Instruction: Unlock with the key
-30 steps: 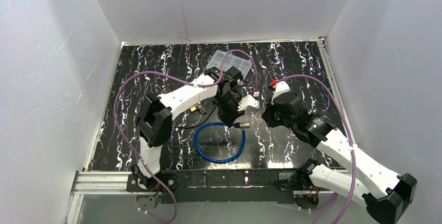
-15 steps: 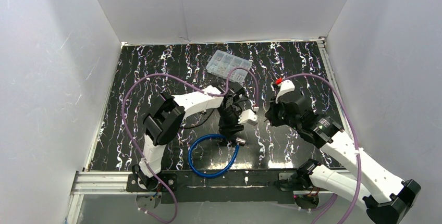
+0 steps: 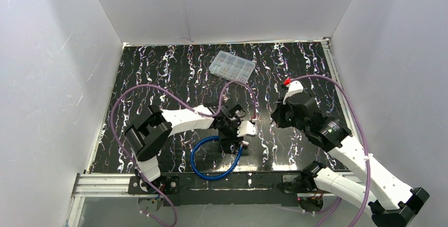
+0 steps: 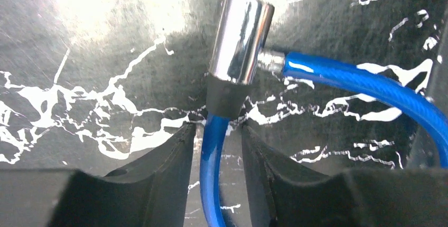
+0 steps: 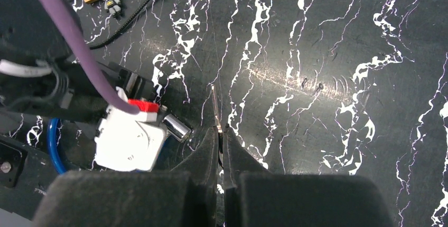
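Left hand (image 4: pixel 217 129) has dropped nearward, dragging the cable (image 4: pixel 364 84). It is now spread, straddling the cable just below the chrome lock (image 4: pixel 241 39) on the counter (image 4: pixel 327 21). Right hand (image 5: pixel 221 134) pinches key (image 5: pixel 214 105) near the lock. Lock repositioned, unclamped; insertion likely next.

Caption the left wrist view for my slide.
Left gripper straddles the blue cable just below the chrome lock barrel.

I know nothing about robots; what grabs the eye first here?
A bright blue cable lock loops at the near middle of the table, its chrome barrel gleaming just beyond the left end effector, which straddles the cable. The right end effector pinches a thin key nearby.
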Controlling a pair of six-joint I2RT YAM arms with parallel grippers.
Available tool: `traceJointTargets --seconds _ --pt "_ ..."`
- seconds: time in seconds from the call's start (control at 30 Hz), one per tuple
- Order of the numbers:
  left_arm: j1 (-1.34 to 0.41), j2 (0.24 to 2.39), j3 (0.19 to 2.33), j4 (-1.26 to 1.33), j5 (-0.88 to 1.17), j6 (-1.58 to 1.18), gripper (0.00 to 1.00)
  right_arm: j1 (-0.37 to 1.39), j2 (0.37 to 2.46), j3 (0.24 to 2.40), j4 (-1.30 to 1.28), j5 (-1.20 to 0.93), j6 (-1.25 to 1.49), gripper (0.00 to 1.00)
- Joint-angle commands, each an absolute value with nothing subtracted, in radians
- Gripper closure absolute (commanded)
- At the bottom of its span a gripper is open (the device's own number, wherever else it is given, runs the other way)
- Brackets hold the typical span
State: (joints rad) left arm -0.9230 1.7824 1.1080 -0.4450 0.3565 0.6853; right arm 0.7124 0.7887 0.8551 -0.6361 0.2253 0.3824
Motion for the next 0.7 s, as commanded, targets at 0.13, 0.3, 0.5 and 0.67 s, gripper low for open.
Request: traceJointTargets --seconds 0.13,0.3,0.5,0.67 --pt "-0.978 1.764 1.005 -0.191 0.233 0.67 0.59 0.695 0.77 0.957 -0.646 0.197 0.366 0.99" --pt "-0.982 1.703 0.986 -0.232 0.22 0.768 1.0 0.693 0.761 1.007 -0.679 0.185 0.356 0.99" --pt "-0.968 1.31 1.049 -0.469 0.313 1.019 1.0 0.692 0.805 1.122 -0.693 0.018 0.3 0.99" --pt "-0.953 1.057 1.281 -0.686 0.388 1.222 1.0 0.692 0.93 1.332 -0.778 -0.354 0.226 0.99"
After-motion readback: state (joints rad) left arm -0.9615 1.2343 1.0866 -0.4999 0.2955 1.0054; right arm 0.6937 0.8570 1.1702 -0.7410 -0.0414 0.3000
